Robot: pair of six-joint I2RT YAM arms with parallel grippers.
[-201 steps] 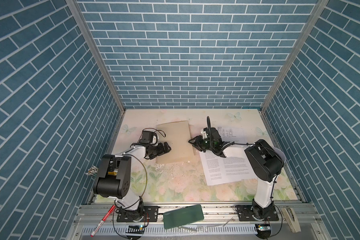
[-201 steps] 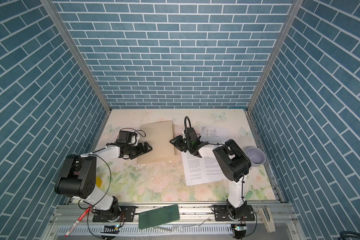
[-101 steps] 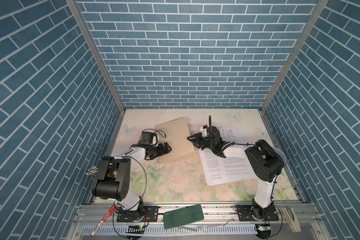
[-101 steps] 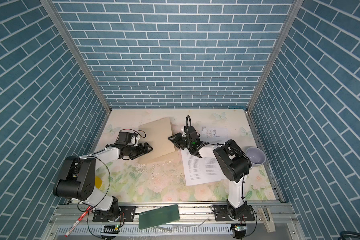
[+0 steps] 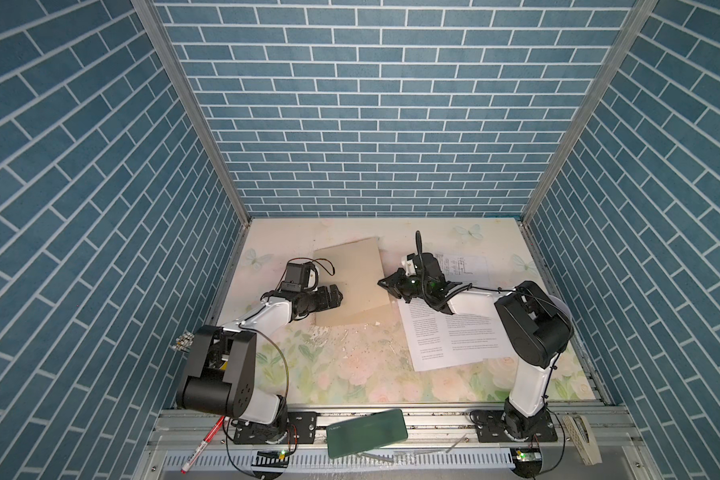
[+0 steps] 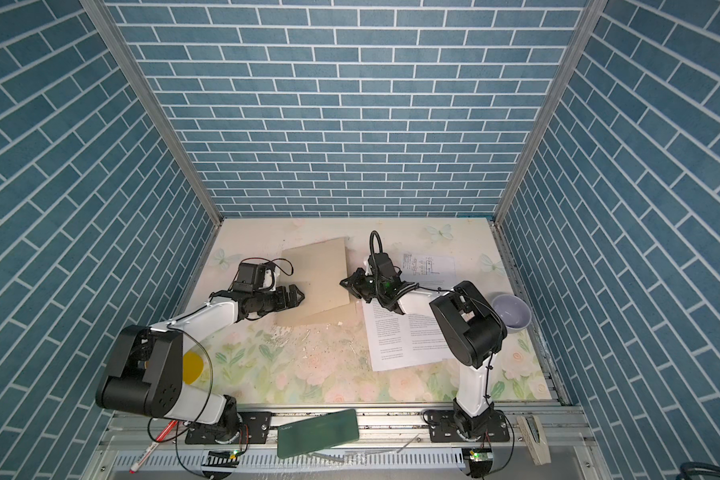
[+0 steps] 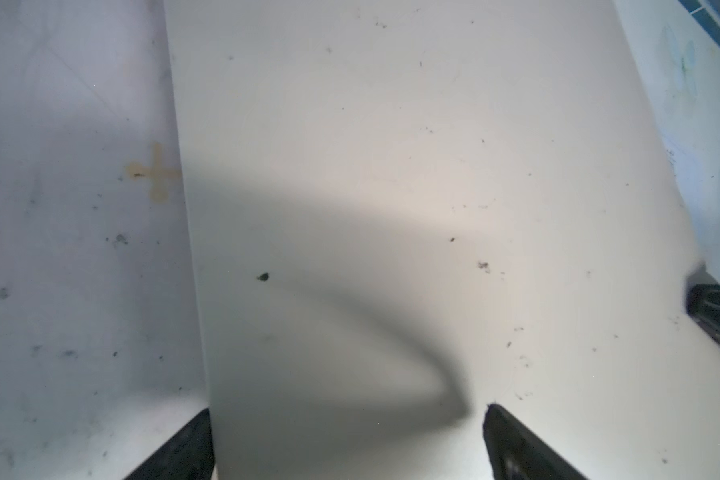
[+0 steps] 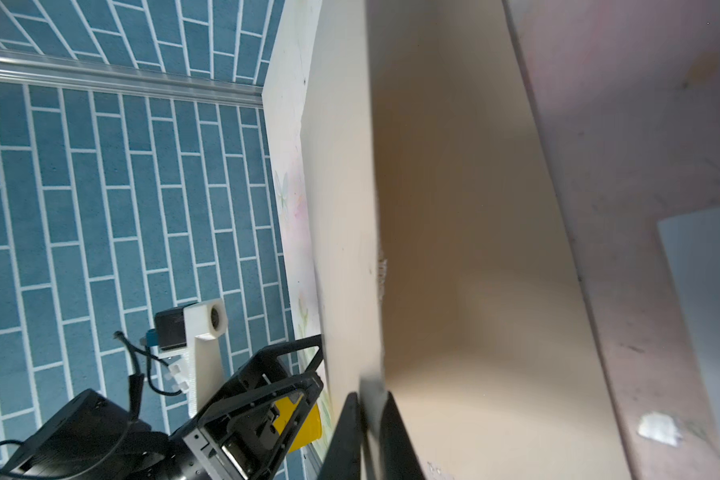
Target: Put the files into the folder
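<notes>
Right hand [image 8: 368, 401] pinching plain tan folder [image 5: 348, 274], cover raised

Bright even overhead light, bowed edges in top views, wrist views blurred, folder [image 7: 391, 124] washed pale

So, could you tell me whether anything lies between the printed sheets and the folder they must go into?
Yes: the right claw, shut on the lifted cover edge of the folder, sits between them, and its arm hangs over the sheets. Nothing else visible does.
</notes>
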